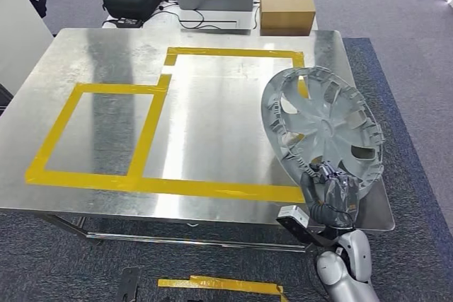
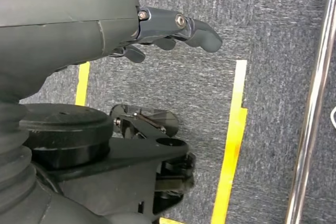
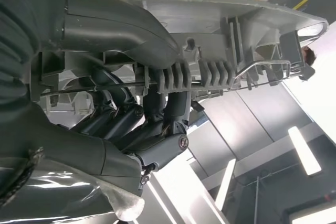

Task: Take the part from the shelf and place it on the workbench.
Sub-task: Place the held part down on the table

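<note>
Right hand (image 1: pixel 330 190) grips hubcap (image 1: pixel 320 125) tilted over workbench (image 1: pixel 107 54)

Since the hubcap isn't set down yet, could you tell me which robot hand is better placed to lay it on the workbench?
The right robot hand: it grips the hubcap over the workbench.

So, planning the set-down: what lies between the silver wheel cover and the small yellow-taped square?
In the head view, bare steel workbench inside the larger tape outline separates wheel cover from square.
</note>
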Controlling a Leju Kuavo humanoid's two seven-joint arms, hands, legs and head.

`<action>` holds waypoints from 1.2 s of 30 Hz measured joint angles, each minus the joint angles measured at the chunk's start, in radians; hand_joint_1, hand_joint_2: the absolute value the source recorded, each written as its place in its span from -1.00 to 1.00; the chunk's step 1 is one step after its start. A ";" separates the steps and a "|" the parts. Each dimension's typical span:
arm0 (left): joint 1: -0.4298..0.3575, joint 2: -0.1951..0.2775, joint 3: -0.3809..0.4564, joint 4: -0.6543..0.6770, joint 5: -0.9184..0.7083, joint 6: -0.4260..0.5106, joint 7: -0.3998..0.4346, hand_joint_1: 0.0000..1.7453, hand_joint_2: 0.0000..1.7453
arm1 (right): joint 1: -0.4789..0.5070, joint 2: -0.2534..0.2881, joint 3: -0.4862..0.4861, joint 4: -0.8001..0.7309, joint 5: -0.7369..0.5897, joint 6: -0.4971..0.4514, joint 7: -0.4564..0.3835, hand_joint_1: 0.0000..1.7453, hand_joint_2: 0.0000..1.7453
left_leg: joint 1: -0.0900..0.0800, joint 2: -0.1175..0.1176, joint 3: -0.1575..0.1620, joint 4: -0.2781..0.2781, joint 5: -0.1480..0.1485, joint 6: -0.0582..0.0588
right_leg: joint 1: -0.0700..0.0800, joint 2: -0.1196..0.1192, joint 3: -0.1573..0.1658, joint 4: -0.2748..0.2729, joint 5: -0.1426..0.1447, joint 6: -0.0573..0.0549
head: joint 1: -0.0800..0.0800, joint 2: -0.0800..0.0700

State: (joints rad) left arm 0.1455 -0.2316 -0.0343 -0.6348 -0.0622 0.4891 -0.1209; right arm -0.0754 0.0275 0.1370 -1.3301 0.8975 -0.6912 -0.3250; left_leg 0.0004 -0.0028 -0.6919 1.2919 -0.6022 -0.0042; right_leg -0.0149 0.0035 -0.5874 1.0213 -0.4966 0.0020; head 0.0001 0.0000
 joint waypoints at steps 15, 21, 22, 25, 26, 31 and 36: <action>-0.005 0.001 0.000 0.000 0.000 0.000 0.000 -1.00 1.00 | -0.010 -0.013 0.013 0.033 -0.001 -0.001 0.000 1.00 1.00 | 0.001 0.000 0.109 -0.273 0.123 0.047 | 0.000 0.002 -0.132 0.256 -0.103 0.053 | 0.008 0.000; -0.005 0.001 0.000 0.000 0.000 0.000 0.000 -1.00 1.00 | -0.015 -0.017 0.017 0.037 0.000 -0.001 -0.001 1.00 1.00 | -0.005 -0.003 0.112 -0.266 0.114 0.025 | 0.002 -0.002 -0.002 -0.002 0.005 0.039 | 0.005 0.000; -0.005 0.001 0.000 0.000 0.000 0.000 0.000 -1.00 1.00 | -0.014 -0.018 0.017 0.037 0.000 -0.001 -0.001 1.00 1.00 | -0.004 -0.003 0.112 -0.265 0.114 0.021 | 0.003 -0.001 -0.003 -0.003 0.005 0.032 | 0.004 0.000; -0.005 0.001 0.000 0.000 0.000 0.000 0.000 -1.00 1.00 | -0.016 -0.020 0.017 0.037 0.001 -0.001 -0.001 1.00 1.00 | 0.000 -0.002 0.095 -0.219 0.078 0.007 | -0.001 -0.002 0.000 -0.008 0.008 0.014 | -0.001 0.000; -0.005 0.001 0.000 0.000 0.000 0.000 0.000 -1.00 1.00 | -0.016 -0.020 0.017 0.037 0.001 -0.001 -0.001 1.00 1.00 | 0.001 -0.002 0.073 -0.167 0.049 0.003 | -0.002 -0.003 0.001 -0.009 0.008 0.009 | -0.003 0.000; -0.004 0.002 0.000 0.000 0.000 0.000 0.000 -1.00 1.00 | -0.016 -0.020 0.017 0.039 0.000 -0.001 -0.001 1.00 1.00 | 0.003 -0.002 0.002 -0.017 0.019 0.000 | -0.001 -0.001 0.005 -0.008 0.006 0.004 | -0.006 0.000; -0.007 0.003 -0.004 0.000 -0.018 -0.012 -0.007 -1.00 1.00 | -0.032 -0.019 0.022 0.049 0.029 0.027 -0.024 1.00 1.00 | -0.003 -0.003 0.104 -0.257 0.115 0.017 | 0.005 0.002 0.007 -0.006 0.003 0.019 | -0.004 0.000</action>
State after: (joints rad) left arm 0.1382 -0.2288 -0.0380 -0.6343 -0.0800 0.4771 -0.1279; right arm -0.1076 0.0080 0.1591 -1.2808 0.9260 -0.6645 -0.3488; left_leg -0.0025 -0.0054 -0.5875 1.0350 -0.4868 0.0125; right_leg -0.0102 0.0052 -0.5800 1.0151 -0.4934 0.0208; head -0.0039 0.0000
